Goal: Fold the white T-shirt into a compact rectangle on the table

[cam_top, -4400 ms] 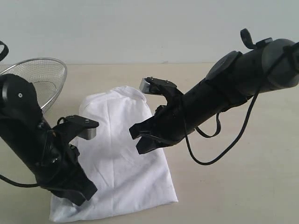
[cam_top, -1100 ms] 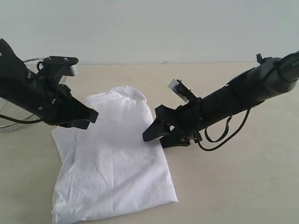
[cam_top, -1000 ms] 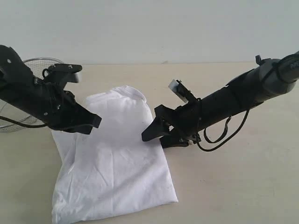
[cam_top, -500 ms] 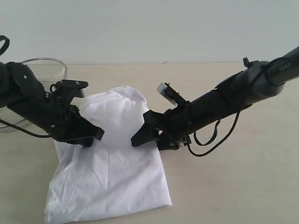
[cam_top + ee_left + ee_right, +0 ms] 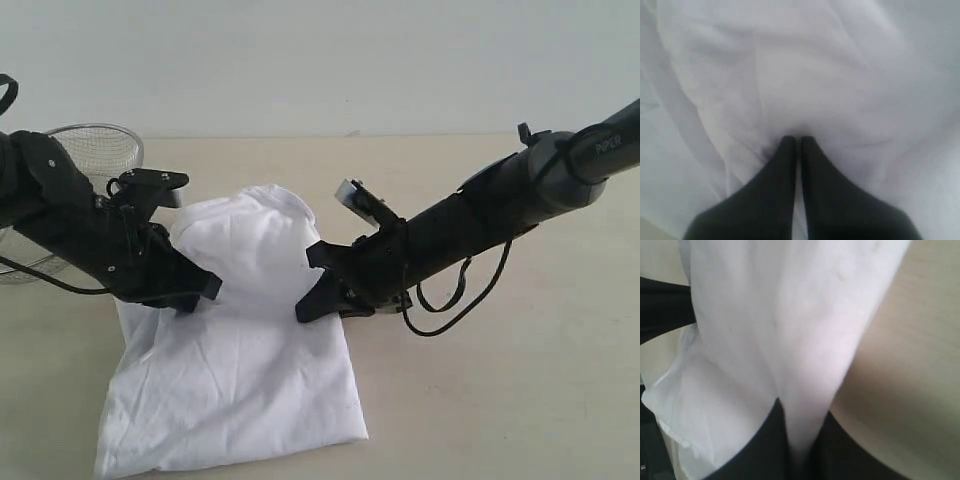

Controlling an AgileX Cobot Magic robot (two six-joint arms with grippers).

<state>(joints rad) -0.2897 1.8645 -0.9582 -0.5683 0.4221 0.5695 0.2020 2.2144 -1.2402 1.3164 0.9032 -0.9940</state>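
T-shirt, plain white on the side that shows, lies on the pale beige counter, left of the middle in the exterior view and between the two black arms. It is narrowed into a long shape, with the rounded neck end far from the camera and the wider, straight edge near it. The cloth is rumpled, and creases run from the spots where the arms meet it.

The left gripper comes down on the shirt's left side, about halfway along its length. In the left wrist view its two dark fingers are pressed together, leaving only a thin line between them. Their tips rest against the T-shirt, which puckers slightly there. No cloth shows between them.

The right gripper meets the shirt's right edge at about the same level, straight across from the left one. In the right wrist view a fold of the T-shirt runs down between its fingers, which are pinching it from both sides. Bare counter lies beside that edge.

A wire mesh basket stands on the counter behind the left arm, near the far edge and apart from the shirt. A plain pale wall rises behind the counter.
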